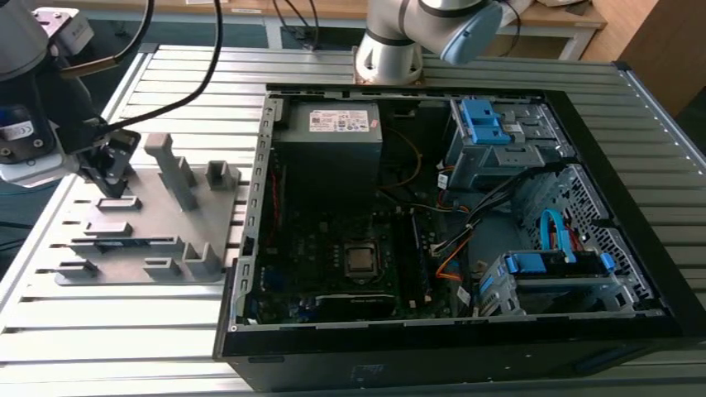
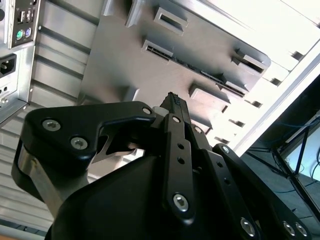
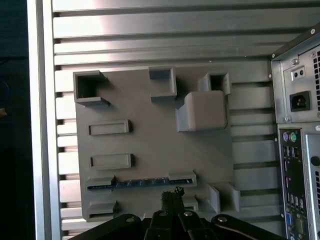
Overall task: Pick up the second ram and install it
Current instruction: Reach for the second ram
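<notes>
My claw [image 1: 111,177] hangs over the grey fixture plate [image 1: 155,248] on the slatted table [image 1: 99,331], at nine o'clock from the open computer case [image 1: 441,360] in the exterior view. The fingertips are drawn narrow, nothing between them. In the first wrist view the second ram [image 3: 142,183] stands on edge in a long slot of the plate, just beside my claw.

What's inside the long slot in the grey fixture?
A ram sits in it, only its blue top edge showing. The rest is sunk in the fixture, and the gripper hides the area just beside it.
</notes>
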